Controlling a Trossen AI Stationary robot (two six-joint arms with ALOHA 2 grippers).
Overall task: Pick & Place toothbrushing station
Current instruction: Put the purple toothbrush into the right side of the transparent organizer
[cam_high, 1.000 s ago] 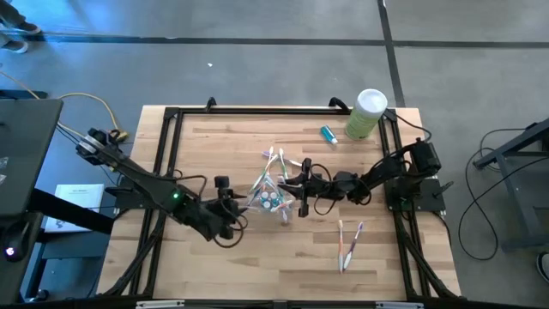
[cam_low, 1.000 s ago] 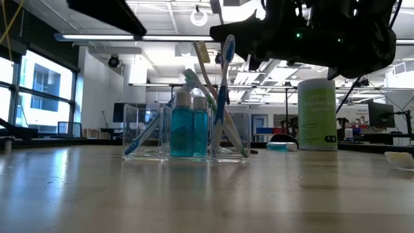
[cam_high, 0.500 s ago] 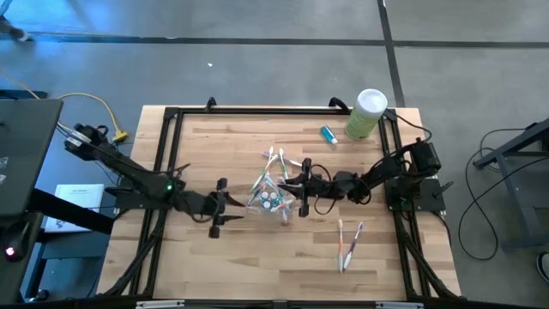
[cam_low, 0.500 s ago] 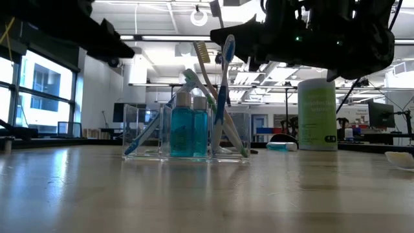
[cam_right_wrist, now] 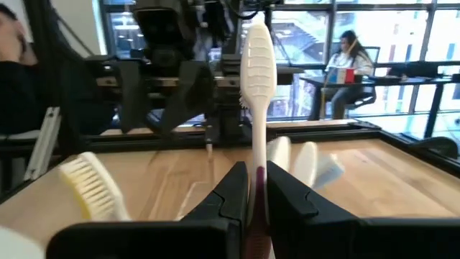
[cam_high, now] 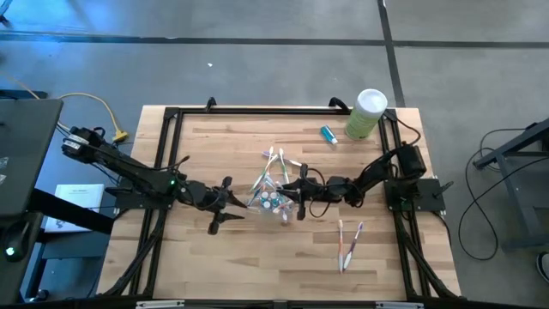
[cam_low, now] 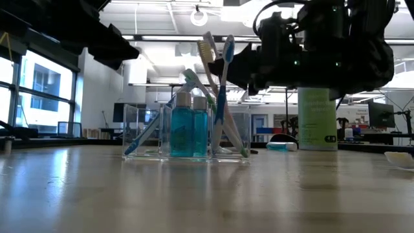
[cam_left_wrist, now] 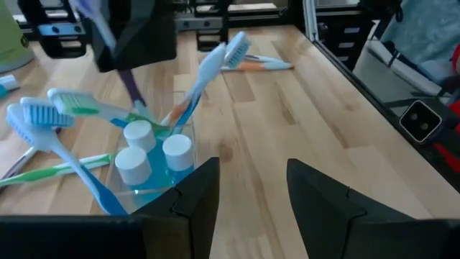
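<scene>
Your clear cup stands upright near the middle of the worktop, holding blue white-capped tubes and several toothbrushes that lean out over its rim. Your right gripper sits just beside the cup on its right, and its jaws are closed on a white toothbrush, clamped high on the handle so that the brush head stands straight up between the fingers; in the low view that brush rises tilted above the cup, alongside a blue-and-white one. Your left gripper hangs on the cup's other side, near it but not touching, with its jaws apart and nothing between them; its two fingers frame bare wood just short of the cup. Two more toothbrushes lie flat on the worktop to the right of the cup and nearer the front edge, well apart from it. A single blue tube lies near the back, just beside a tall pale-green canister with a white lid at the right rear corner.
</scene>
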